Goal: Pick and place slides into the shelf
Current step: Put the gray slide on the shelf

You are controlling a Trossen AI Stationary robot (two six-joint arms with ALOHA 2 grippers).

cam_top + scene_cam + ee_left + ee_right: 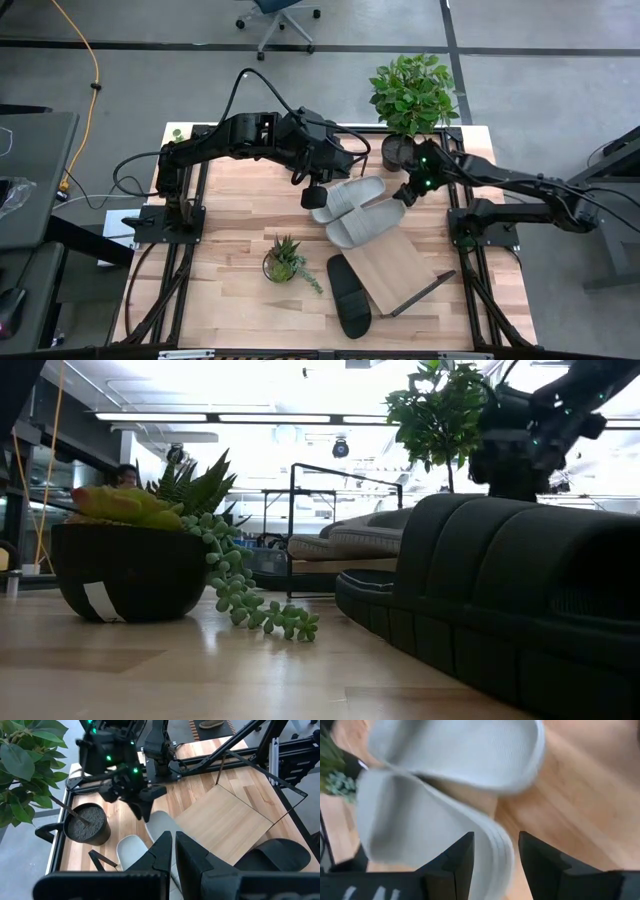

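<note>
Two light grey slides are seen lying together at the shelf's 11 o'clock edge; a black slide lies at its 8 o'clock. The right gripper is held parted and empty just at 3 o'clock of the grey pair. The left gripper is closed, empty, at their 11 o'clock.

No text, label, brand, number or sign reads anywhere; a pale tag on the dark plant bowl in the low view shows no letters that can be made out.
</note>
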